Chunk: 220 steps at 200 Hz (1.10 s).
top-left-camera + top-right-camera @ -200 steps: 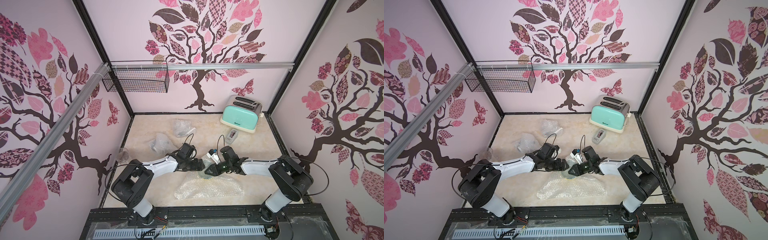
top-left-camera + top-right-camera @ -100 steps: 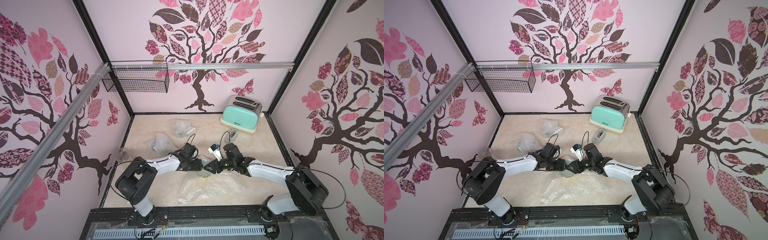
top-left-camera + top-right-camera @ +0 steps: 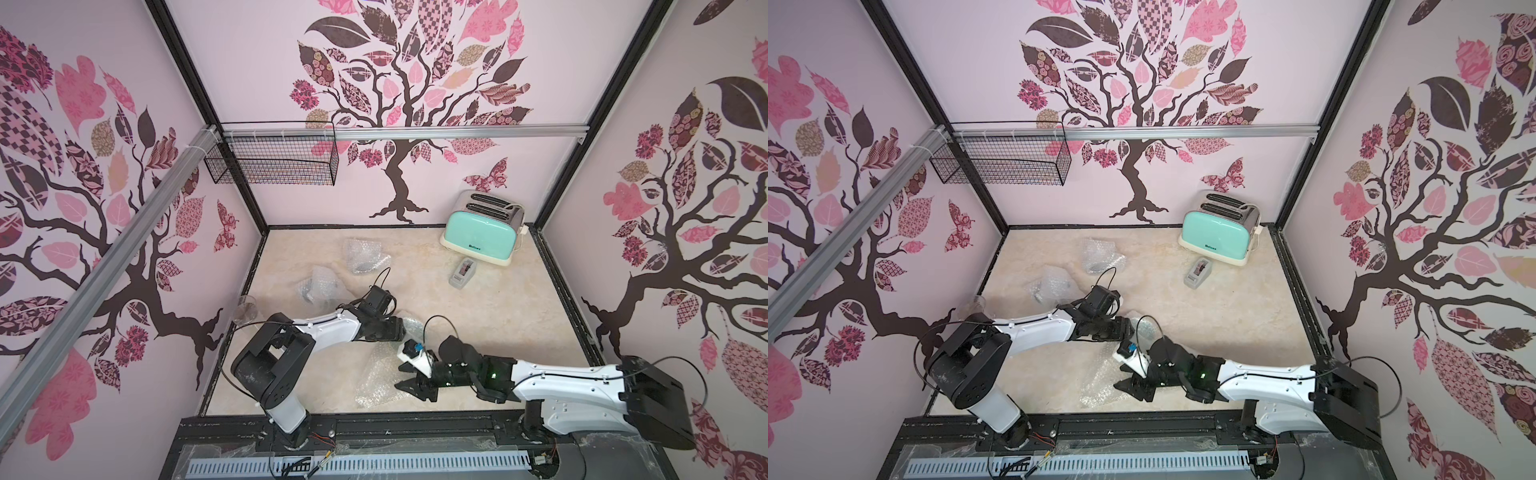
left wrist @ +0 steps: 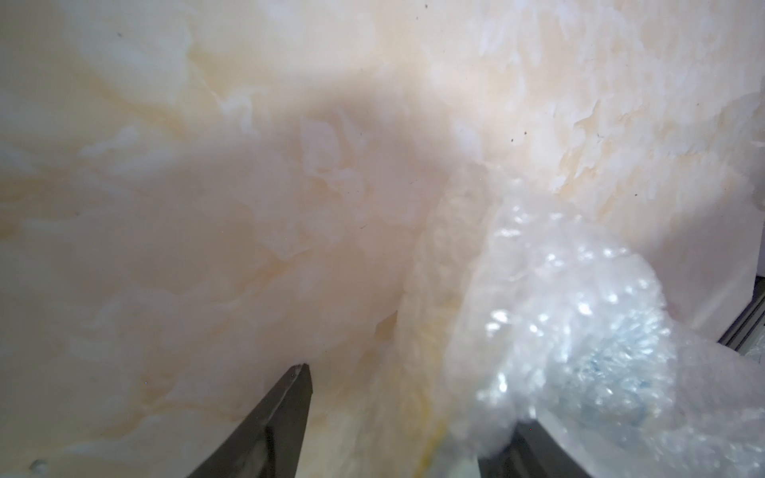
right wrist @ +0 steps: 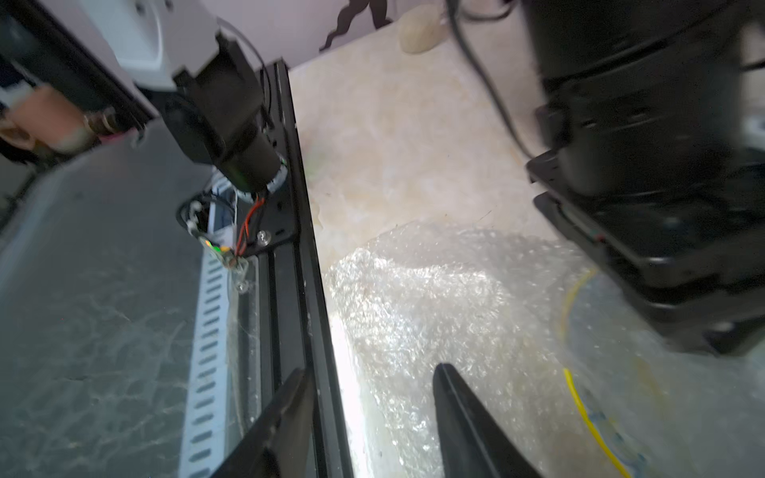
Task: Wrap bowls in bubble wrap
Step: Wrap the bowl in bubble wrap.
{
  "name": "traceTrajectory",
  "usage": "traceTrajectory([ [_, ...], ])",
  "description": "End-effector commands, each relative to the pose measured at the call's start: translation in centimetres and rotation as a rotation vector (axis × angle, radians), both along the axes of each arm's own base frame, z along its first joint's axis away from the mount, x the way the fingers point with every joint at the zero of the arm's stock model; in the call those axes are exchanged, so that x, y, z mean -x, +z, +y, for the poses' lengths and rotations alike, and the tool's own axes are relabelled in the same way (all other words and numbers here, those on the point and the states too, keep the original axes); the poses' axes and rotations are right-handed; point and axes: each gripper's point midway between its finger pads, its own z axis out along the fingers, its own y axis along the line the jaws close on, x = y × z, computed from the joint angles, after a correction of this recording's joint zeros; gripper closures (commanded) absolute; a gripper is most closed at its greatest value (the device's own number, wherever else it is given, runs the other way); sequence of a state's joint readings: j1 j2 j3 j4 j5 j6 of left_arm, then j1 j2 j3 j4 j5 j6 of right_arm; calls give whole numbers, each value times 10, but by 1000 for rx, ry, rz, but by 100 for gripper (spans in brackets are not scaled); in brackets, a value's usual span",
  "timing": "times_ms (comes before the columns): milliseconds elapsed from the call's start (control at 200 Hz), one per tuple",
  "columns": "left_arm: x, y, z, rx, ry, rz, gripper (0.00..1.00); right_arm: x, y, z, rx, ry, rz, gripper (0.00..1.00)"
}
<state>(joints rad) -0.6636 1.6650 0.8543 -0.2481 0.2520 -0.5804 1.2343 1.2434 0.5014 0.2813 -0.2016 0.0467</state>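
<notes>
My left gripper (image 3: 405, 328) (image 3: 1133, 328) sits low near the table's middle, part open, with bubble wrap (image 4: 550, 331) bunched over one fingertip. A bowl's yellow rim (image 4: 430, 414) shows through the wrap between its jaws. The right wrist view shows that yellow, blue-patterned bowl rim (image 5: 573, 385) under the wrap, beneath the left gripper's body. The rest of the bubble wrap sheet (image 3: 376, 382) (image 3: 1100, 382) trails to the front edge. My right gripper (image 3: 405, 377) (image 3: 1127, 378) (image 5: 372, 370) hovers open over it, holding nothing.
Two crumpled bubble-wrap bundles (image 3: 363, 255) (image 3: 320, 286) with something dark inside lie at the back left. A mint toaster (image 3: 482, 235) and a grey tape dispenser (image 3: 462, 272) stand at the back right. A clear glass (image 3: 246, 311) is by the left wall. The black front rail (image 5: 298, 289) borders the table.
My right gripper has opened, let go of the wrap and drawn back toward the front. My left gripper has closed a little, and the sheet has bunched toward it.
</notes>
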Motion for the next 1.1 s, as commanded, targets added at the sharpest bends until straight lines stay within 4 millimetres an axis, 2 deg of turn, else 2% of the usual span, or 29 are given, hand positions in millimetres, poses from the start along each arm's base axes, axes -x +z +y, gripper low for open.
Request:
traceTrajectory([
  [0,15,-31,20,-92,25,75,34,3,-18,17,95,37,-131,45],
  [245,15,-32,23,-90,31,76,34,0,-53,41,176,50,-178,35],
  [500,14,-33,23,-89,30,74,34,0,-82,50,249,71,-194,33],
  [620,14,-35,24,-91,30,77,34,1,-98,45,302,81,-188,45],
  [755,14,-35,24,-91,26,76,34,3,-109,38,334,84,-181,53],
  [950,14,-35,25,-92,28,78,35,-4,-103,41,332,49,-195,73],
  [1095,15,-36,27,-93,28,79,35,-5,-77,45,242,22,-190,86],
])
